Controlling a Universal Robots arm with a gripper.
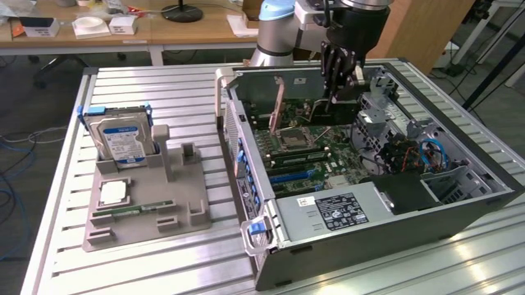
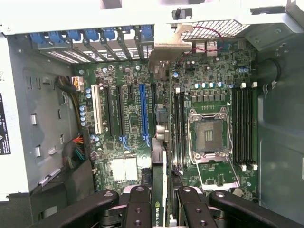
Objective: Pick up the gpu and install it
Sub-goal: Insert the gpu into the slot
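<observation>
Pickup looks done: the gripper (image 1: pixel 339 80), half closed, clamps the gpu (image 1: pixel 345 98) edge-down inside the open computer case (image 1: pixel 459 196) on the tabletop (image 1: pixel 164 270). By my judgement, seating remains to be done; the blue slot (image 2: pixel 142 111) lies bare. Memory slots (image 2: pixel 179 128) and drive cage (image 1: pixel 377 104) crowd close.

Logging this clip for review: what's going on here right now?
The arm's gripper is shut on the gpu and holds it edge-down over the motherboard inside the open computer case. The card appears to hang above the board, not yet seated in a slot. A hard drive stands in the grey parts holder beside the case.
</observation>
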